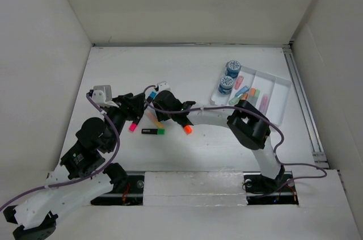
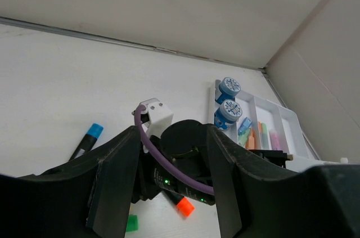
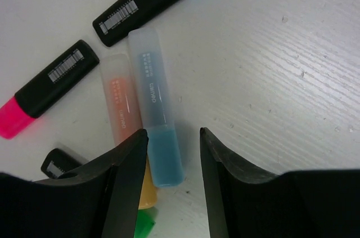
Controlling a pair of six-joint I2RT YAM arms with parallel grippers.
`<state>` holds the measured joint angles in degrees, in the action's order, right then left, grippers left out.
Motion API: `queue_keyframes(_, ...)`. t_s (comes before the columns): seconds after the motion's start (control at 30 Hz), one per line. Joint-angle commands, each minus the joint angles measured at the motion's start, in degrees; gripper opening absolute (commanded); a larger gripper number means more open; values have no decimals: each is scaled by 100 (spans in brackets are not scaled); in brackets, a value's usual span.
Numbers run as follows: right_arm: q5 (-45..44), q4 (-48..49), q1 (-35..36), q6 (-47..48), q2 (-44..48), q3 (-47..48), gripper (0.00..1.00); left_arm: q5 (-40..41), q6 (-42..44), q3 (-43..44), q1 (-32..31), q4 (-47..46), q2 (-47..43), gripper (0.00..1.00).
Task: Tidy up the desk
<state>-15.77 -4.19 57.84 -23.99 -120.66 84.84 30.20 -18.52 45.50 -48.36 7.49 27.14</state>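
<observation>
right wrist view is showing the right jaws standing part open, straddling the end of a blue pen (image 3: 154, 108) lying on the tabletop (image 3: 281, 52), with an orange pen (image 3: 119, 103) touching its side. left jaws are part open, holding nothing, close by the right jaws. walls are hemming the tabletop on three sides. a tray (image 1: 277, 101) is sitting near the right wall, and bare room is lying behind the pens.

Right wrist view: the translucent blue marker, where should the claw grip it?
Mid-barrel of the blue marker, from straight above, right claw closing across its narrow width. It lies flat with bare desk along one long side, but the orange marker lies against the other, so probably tight.
</observation>
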Motion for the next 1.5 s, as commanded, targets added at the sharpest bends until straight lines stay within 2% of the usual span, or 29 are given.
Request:
queue_keyframes(0.0, -304, -276, 95, 114, -167, 393, 48, -22, -2, 3, 11, -248, 20, 47)
queue_keyframes(0.33, -452, -390, 201, 105, -668, 692, 46, -22, 7, 3, 11, -256, 29, 47)
queue_keyframes(0.43, -663, -268, 201, 44, -774, 622, 28, -31, 7, 3, 11, -256, 29, 47)
queue_keyframes(0.47, -664, -215, 201, 9, -757, 517, 13, -23, 7, 3, 11, -256, 29, 47)
queue_keyframes(0.57, -638, 31, 201, -106, -469, 280, 0, -22, 7, 3, 11, -265, 37, 47)
queue_keyframes(0.67, -769, 357, 96, -176, 50, -203, 0, -31, 7, 12, 11, -248, 46, 47)
queue_keyframes(0.8, -1024, 682, -176, -492, 1505, -932, 0, -22, -2, 3, 11, -248, 2, 47)
queue_keyframes(0.9, -1200, 980, -694, -861, 2378, -1924, 0, -57, -11, 3, 11, -248, -33, 47)
queue_keyframes(0.93, -1279, 1016, -1087, -1088, 2946, -2206, 0, -58, -2, 3, 11, -239, -42, 47)
queue_keyframes(1.0, -1280, 1191, -1616, -1353, 3520, -3128, 0, -84, -2, 3, 11, -239, -50, 47)
queue_keyframes(1.03, -1053, 1279, -2280, -1546, 4071, -3436, 0, -93, -11, 12, 11, -239, -42, 47)
queue_keyframes(1.13, -159, 1560, -3416, -1775, 4725, -4430, 0, -102, -11, 12, 11, -239, -50, 47)
queue_keyframes(1.17, 37, 1605, -4064, -1793, 5058, -4589, 0, -102, -11, 12, 11, -239, -50, 47)
queue_keyframes(1.3, 1013, 1649, -5402, -1811, 5255, -4968, 0, -101, -11, 21, 11, -230, -24, 47)
queue_keyframes(1.4, 1768, 1719, -6168, -1785, 4914, -5038, 1, -93, -11, 21, 11, -239, -24, 47)
queue_keyframes(1.47, 2129, 1886, -6434, -1776, 4676, -5047, 4, -84, -11, 21, 11, -239, -24, 47)
